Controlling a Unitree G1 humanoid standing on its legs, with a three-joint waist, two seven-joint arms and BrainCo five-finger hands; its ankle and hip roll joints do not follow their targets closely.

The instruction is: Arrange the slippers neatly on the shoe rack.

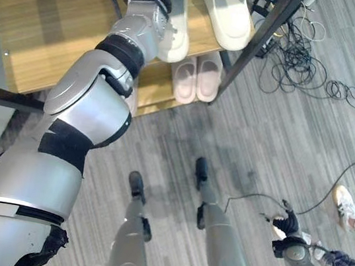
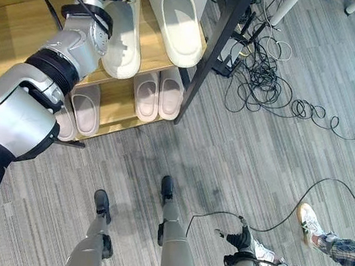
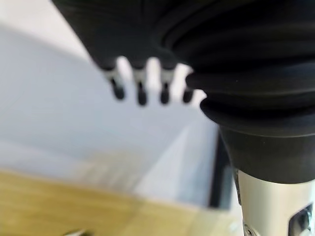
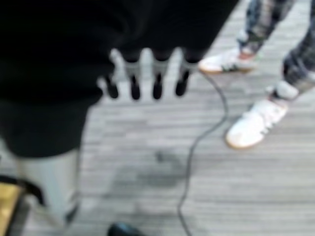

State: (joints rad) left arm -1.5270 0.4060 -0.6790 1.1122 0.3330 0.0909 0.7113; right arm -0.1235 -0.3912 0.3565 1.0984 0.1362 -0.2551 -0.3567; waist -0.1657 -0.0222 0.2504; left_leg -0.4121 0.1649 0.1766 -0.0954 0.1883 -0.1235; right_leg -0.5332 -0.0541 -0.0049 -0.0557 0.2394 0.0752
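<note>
Two large cream slippers (image 2: 123, 28) (image 2: 175, 15) lie side by side on the top wooden shelf of the shoe rack (image 2: 11, 34). A small pink pair (image 2: 158, 93) stands on the lower shelf, with another pale pair (image 2: 87, 109) to its left, partly behind my left arm. That arm reaches up over the top shelf, its wrist beside the left cream slipper. My left hand (image 3: 140, 83) has straight fingers with nothing in them, and a pale wall lies beyond them. Low over the floor at the right hangs my right hand (image 2: 242, 240), open and empty.
The rack's black post (image 2: 216, 32) stands at its right end. Loose black cables (image 2: 266, 79) sprawl on the grey floor to the right of it. A person's legs and white shoes (image 2: 314, 224) are at the lower right, close to my right hand.
</note>
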